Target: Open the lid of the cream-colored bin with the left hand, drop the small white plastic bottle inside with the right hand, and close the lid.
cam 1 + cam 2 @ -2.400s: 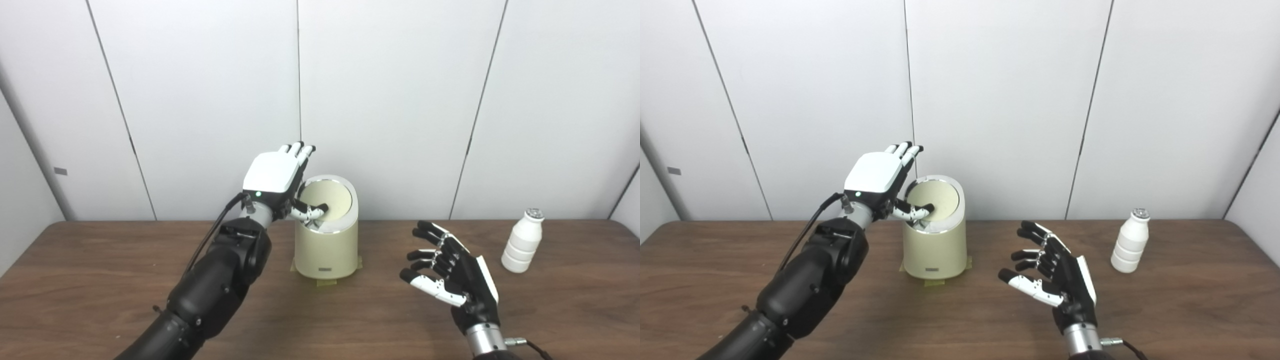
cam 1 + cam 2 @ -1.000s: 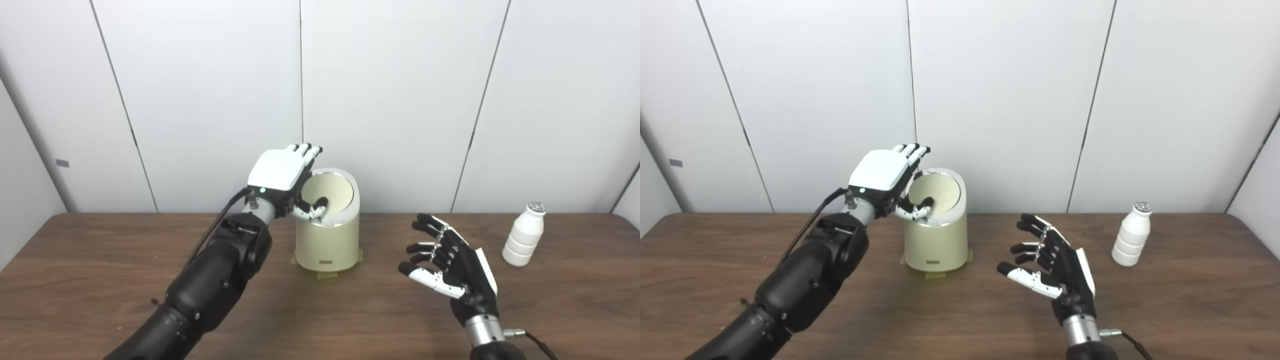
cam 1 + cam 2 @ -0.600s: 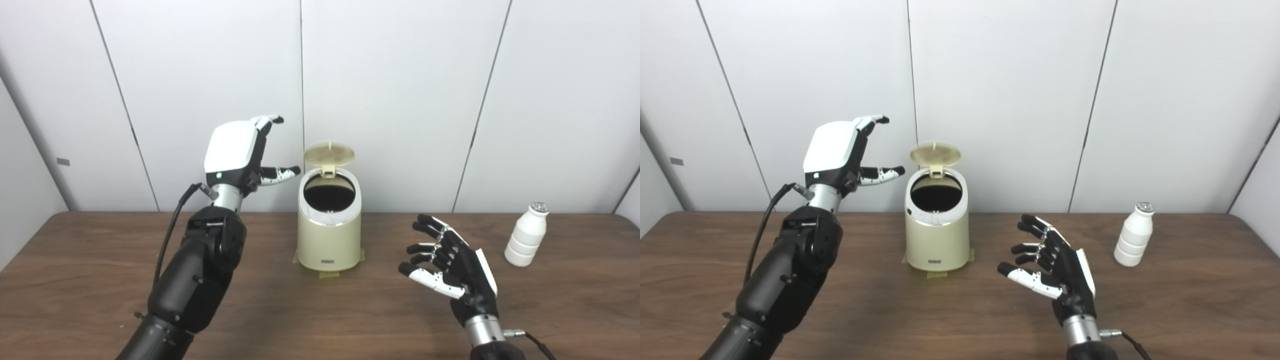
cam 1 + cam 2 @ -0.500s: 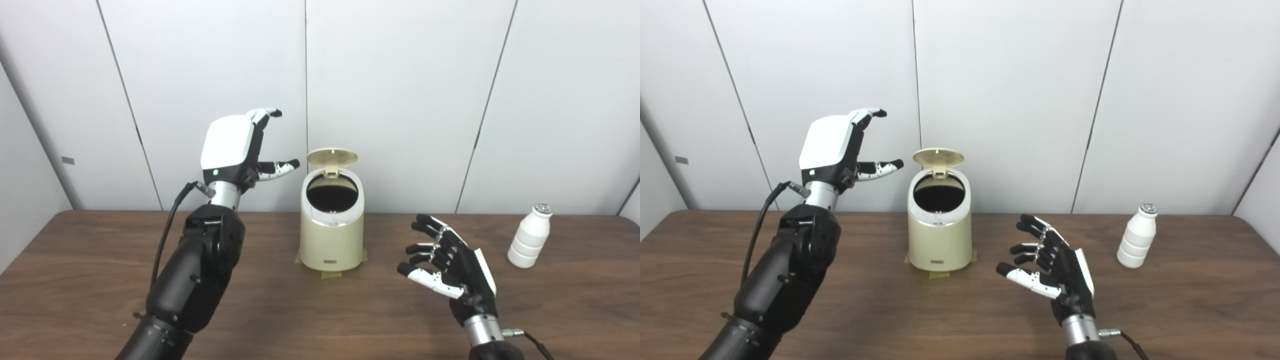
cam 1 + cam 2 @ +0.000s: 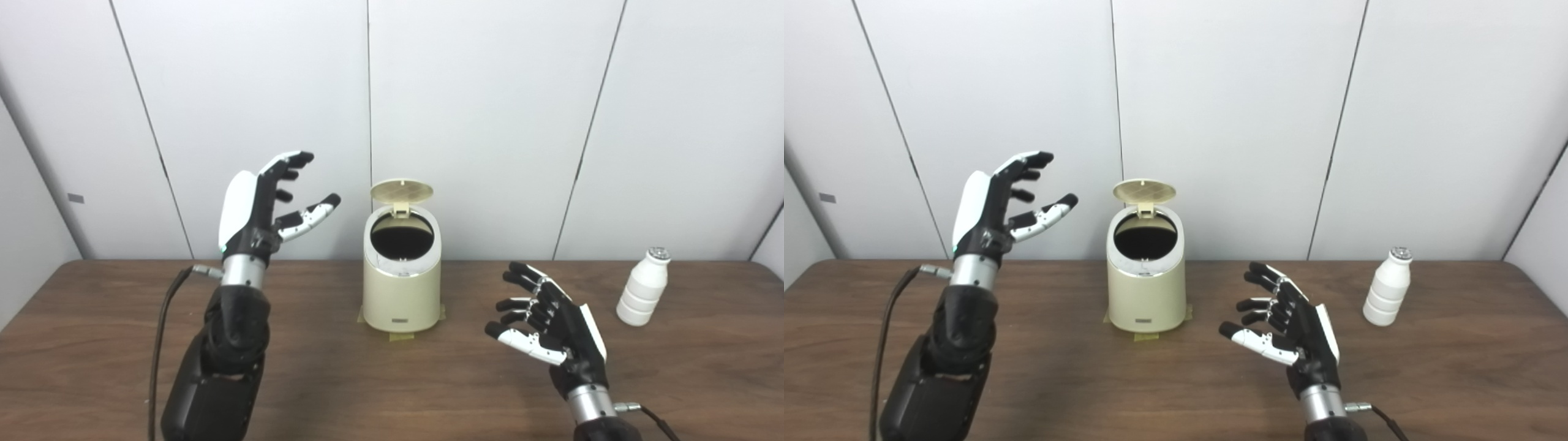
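The cream-colored bin (image 5: 401, 288) now stands with its lid (image 5: 401, 191) flipped up, the left hand (image 5: 260, 205) drawn back leftward, fingers apart, while the bottle (image 5: 641, 296) and the spread-fingered, empty right hand (image 5: 551, 327) remain unmoved.

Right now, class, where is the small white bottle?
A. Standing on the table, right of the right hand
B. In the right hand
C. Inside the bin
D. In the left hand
A: the bottle stands upright on the table, apart from the open, empty right hand.
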`<state>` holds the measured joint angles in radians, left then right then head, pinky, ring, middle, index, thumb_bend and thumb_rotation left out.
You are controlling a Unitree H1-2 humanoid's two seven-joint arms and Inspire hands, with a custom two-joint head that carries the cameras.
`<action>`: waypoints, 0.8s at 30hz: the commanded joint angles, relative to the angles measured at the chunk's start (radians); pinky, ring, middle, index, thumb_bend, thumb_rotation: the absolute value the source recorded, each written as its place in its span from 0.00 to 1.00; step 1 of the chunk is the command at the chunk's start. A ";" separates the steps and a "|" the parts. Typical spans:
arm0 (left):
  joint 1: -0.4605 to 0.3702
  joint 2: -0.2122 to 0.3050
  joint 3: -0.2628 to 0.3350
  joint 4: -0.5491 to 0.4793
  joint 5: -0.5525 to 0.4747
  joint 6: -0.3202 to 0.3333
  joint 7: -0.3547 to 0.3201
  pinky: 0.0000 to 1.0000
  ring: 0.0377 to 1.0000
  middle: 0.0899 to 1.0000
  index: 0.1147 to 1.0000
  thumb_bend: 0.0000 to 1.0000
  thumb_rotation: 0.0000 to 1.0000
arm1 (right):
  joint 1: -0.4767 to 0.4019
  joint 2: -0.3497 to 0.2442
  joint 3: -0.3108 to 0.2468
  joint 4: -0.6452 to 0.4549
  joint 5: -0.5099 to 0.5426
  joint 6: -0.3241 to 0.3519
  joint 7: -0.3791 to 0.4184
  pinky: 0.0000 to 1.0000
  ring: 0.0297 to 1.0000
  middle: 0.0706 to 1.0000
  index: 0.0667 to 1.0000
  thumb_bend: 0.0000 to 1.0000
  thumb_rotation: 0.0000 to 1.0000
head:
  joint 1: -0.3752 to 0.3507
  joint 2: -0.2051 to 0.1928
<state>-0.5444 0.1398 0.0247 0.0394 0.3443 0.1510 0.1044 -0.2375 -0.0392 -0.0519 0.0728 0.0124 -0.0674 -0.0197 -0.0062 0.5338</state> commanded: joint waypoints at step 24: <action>0.338 -0.024 0.078 -0.089 -0.426 -0.152 -0.178 0.57 0.69 0.74 0.75 0.74 0.12 | -0.138 -0.173 -0.017 -0.069 -0.026 -0.019 0.069 0.57 0.60 0.77 0.77 0.78 0.24 | -0.111 -0.053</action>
<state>-0.1825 0.1037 0.1078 -0.0405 -0.0885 0.0491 -0.0718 -0.2928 -0.1577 -0.0590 0.0673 0.0061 -0.0823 0.0404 -0.0963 0.4895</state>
